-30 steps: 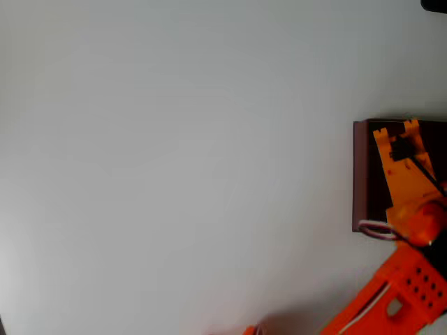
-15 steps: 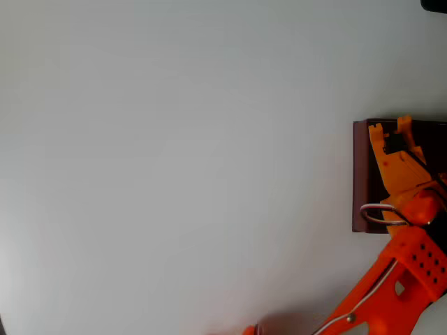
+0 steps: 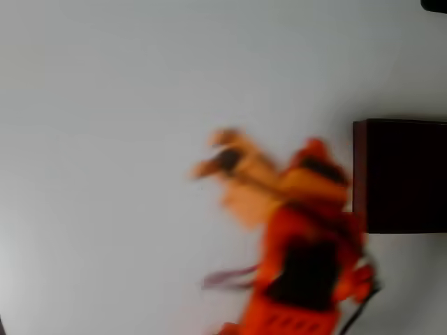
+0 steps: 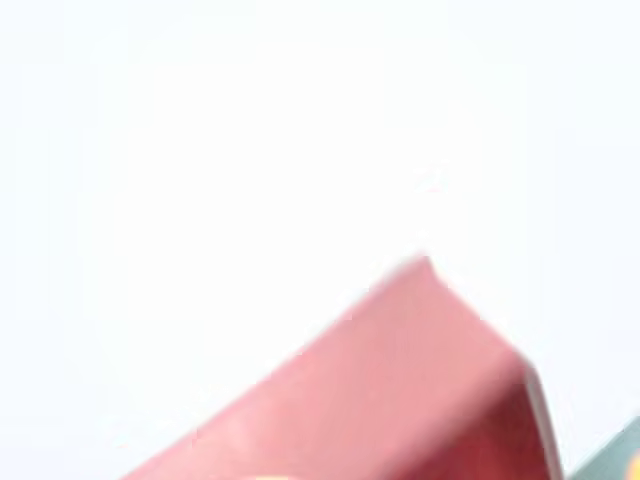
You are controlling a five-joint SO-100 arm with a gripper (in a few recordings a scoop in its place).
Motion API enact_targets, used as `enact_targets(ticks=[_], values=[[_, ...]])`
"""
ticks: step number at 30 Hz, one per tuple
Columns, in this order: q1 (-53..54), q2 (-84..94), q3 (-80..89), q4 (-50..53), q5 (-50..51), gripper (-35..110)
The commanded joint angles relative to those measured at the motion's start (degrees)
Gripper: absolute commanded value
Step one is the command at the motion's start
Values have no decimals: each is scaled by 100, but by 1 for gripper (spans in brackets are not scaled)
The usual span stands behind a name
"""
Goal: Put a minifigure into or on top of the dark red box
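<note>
The dark red box [image 3: 359, 174] stands at the right edge of the overhead view, its inside almost black. The minifigure is hidden from me; nothing red stands out in that dark interior or on the table. My orange gripper [image 3: 299, 164] is smeared by motion, well left of the box over bare table. Its two fingertips look apart with nothing between them. In the wrist view a red wall of the box [image 4: 400, 380] fills the lower middle, blurred and close.
The white table [image 3: 105, 139] spreads wide to the left and above. My orange arm [image 3: 300, 279] rises from the bottom edge just left of the box. A dark object [image 3: 434, 4] sits in the top right corner.
The gripper was over the box's interior in both earlier frames. It has now swung fast to the left, out of the box and over the open table.
</note>
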Motion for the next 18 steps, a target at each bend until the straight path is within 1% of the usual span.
enact_targets(ticks=[1, 3, 5, 8, 10, 13, 18], values=[[-2065, 1160, 756, 202, 53, 14], [-3190, 1283, 1239, 79, 246, 12], [-4157, 1046, 1564, -158, 422, 12], [-5098, 439, 1934, -756, 598, 11], [-5511, 70, 2101, -1046, 694, 11], [-6012, -352, 2268, -1327, 519, 9], [-6398, -782, 2452, -1811, 0, 6]])
